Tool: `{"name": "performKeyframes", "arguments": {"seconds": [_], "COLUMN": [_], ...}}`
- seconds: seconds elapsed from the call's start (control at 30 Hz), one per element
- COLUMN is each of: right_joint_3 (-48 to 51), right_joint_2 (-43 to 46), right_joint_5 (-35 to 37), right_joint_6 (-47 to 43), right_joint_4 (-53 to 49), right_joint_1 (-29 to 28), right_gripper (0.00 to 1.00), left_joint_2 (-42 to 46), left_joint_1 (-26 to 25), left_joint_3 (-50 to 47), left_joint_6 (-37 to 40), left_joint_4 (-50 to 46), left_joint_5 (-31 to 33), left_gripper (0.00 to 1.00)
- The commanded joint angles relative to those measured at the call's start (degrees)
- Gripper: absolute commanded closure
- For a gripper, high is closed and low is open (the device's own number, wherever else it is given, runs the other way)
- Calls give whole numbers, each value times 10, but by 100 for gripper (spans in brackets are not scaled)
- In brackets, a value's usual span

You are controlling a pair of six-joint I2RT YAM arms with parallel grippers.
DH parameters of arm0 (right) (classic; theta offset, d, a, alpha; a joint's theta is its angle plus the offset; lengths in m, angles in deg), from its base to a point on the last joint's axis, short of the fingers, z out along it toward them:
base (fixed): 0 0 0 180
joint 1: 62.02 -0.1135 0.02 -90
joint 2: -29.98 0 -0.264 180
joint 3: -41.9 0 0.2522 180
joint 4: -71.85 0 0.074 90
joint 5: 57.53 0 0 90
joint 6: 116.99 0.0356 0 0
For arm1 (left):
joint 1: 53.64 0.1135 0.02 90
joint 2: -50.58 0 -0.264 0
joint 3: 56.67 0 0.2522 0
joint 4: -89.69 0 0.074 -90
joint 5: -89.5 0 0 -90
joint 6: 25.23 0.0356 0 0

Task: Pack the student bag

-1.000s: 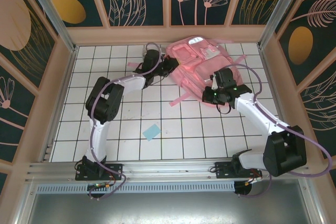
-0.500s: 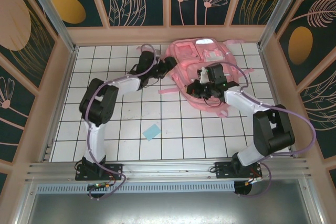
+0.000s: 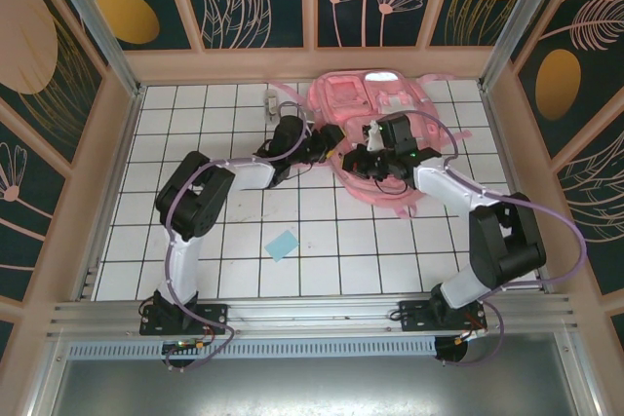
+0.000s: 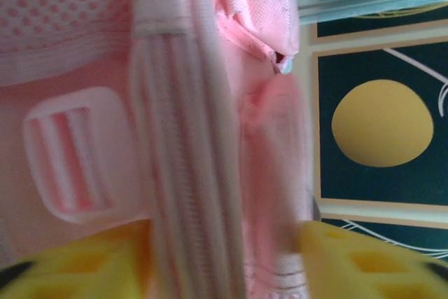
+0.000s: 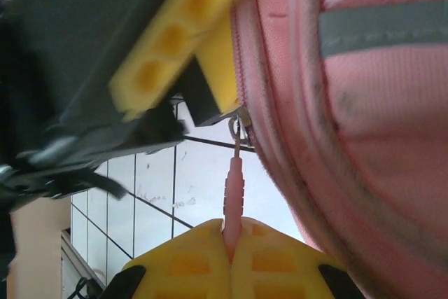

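I am looking at the bag [image 3: 378, 102] lying flat along the far edge of the tabletop [image 3: 234, 270], toward the far right corner, with both arms reaching in over its near side.

My right claw [image 5: 231, 232] is sitting fully closed, its 2 yellow fingers [image 5: 280, 260] pinching the pink zip pull [image 5: 234, 190]. The pull is hanging from the slider [image 5: 242, 125] on the bag's seam. The zip track beside it is showing as a thin line, and I cannot tell how far it is undone.

My left claw [image 4: 224, 243] is pressing in at the bag's left side. Its fingers are standing apart with a striped strap [image 4: 185, 159] and a fold of pink fabric filling the gap between them. I cannot tell whether they are gripping the strap or merely straddling it. A pink buckle [image 4: 70, 152] is sitting just beside that strap.

I am judging the task to be early, with the bag only now being braced and opened. I am seeing nothing going into it and no open mouth. A small blue square [image 3: 283, 244] is lying well apart from the bag, nearer the near edge, and a small pale item [image 3: 271, 102] is lying by the far edge, left of the bag. If those are meant for packing, both are waiting, and so is the closing of the zip.
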Motion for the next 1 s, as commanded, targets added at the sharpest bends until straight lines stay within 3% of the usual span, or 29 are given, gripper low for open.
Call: {"name": "performKeyframes", "arguments": {"seconds": [0.0, 0.07, 0.3, 0.47, 0.6, 0.73, 0.97], "right_joint_3": [26, 54, 111, 60, 22, 7, 48], "right_joint_2": [54, 75, 158, 166, 169, 169, 166], "right_joint_5": [-9, 7, 109, 237, 305, 284, 122], "right_joint_6": [13, 17, -29, -102, -146, -162, -150], "right_joint_4": [-27, -51, -187, -269, -269, -253, -184], "right_joint_1": [-19, -18, 27, 90, 155, 174, 155], "right_gripper": [100, 100, 100, 100, 100, 100, 100], "left_joint_2": [-34, -38, -10, 4, 15, 8, 0], "left_joint_1": [7, 15, 40, 48, 50, 59, 67], "left_joint_3": [19, 25, 38, 41, 43, 73, 111], "left_joint_6": [14, 13, 54, 72, 104, 160, 175], "left_joint_4": [23, 32, -6, -25, -61, -126, -154], "left_joint_5": [45, 44, 42, -2, -47, -71, -90], "left_gripper": [79, 100, 100, 100, 100, 100, 100]}}
